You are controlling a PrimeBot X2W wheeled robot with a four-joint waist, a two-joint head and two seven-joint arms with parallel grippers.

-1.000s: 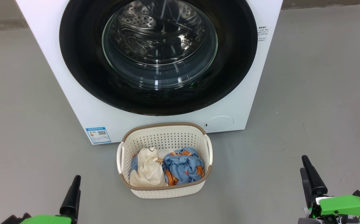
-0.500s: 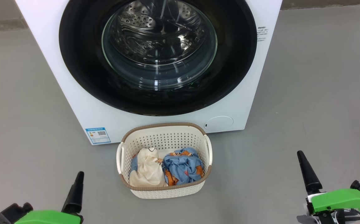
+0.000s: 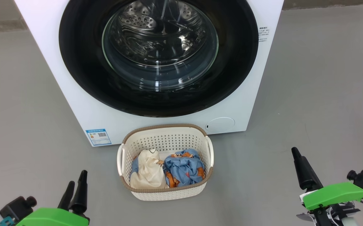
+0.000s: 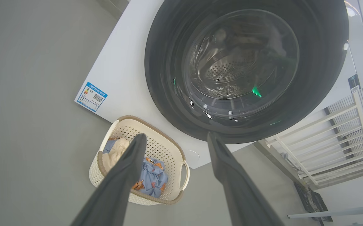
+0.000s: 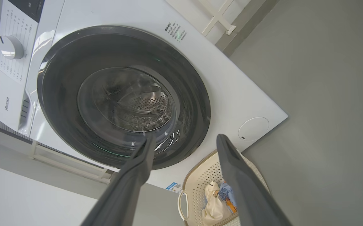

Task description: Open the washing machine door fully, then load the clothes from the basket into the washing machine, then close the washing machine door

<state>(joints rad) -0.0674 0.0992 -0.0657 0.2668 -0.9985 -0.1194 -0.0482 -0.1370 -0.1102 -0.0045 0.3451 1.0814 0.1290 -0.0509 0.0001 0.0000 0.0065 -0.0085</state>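
Note:
The white washing machine (image 3: pixel 74 106) stands ahead with its round black washing machine door (image 3: pixel 81 78) shut flat against the front, the steel drum showing through the glass. The basket (image 3: pixel 165 131) sits on the floor just before it and holds the clothes: a cream garment (image 3: pixel 146 172) on the left and a blue printed one (image 3: pixel 184 169) on the right. My left gripper (image 3: pixel 77 176) hovers open at the lower left, short of the basket; the left wrist view shows its fingers spread (image 4: pixel 175 135). My right gripper (image 3: pixel 297 157) is open at the lower right, fingers apart (image 5: pixel 185 137).
Grey floor surrounds the machine and basket on both sides. A blue label (image 3: pixel 98 136) and a round white flap (image 3: pixel 220 124) sit low on the machine front. A white slatted rack (image 4: pixel 325 131) stands beside the machine. The control dial (image 5: pixel 10 47) is at its top.
Both grippers have risen in the head view. The left one's second finger has come into sight; the right one has shifted up and left. Machine, door and basket are unmoved.

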